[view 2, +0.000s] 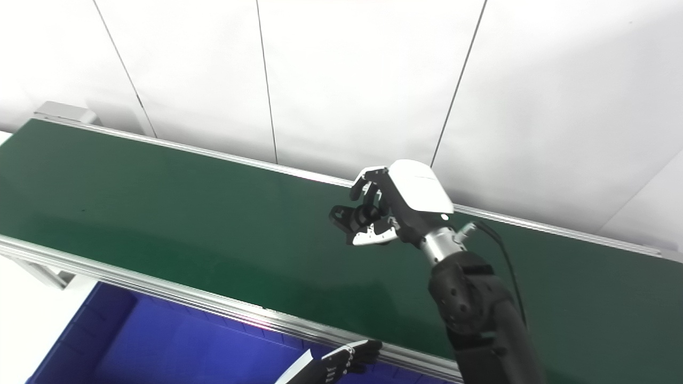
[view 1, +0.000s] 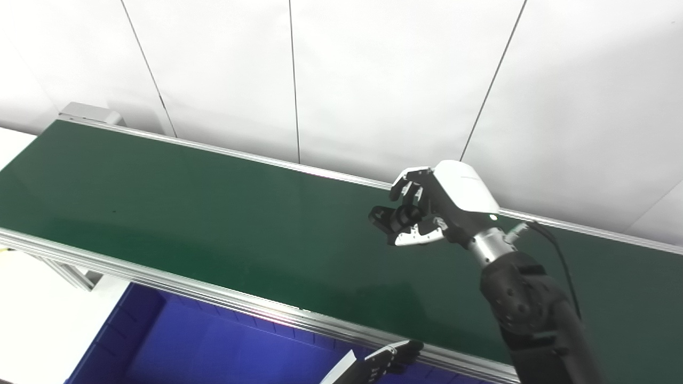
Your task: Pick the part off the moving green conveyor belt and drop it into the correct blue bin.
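Note:
The green conveyor belt (view 1: 213, 213) runs from upper left to lower right. No loose part shows on it. My right hand (view 1: 421, 210) hovers over the belt's middle, near the far rail, with its fingers curled toward the thumb. A dark shape sits between fingers and thumb; I cannot tell whether it is a part or the fingers themselves. The back and fingers of my left hand (view 1: 392, 356) show at the bottom edge, the fingers together and empty, just below the belt's near rail. A blue bin (view 1: 160, 341) lies below the near rail at lower left.
An aluminium rail (view 1: 160, 277) edges the belt's near side and another (view 1: 320, 170) its far side. A white panelled wall (view 1: 373, 80) stands right behind the belt. A white surface (view 1: 32, 320) lies left of the bin.

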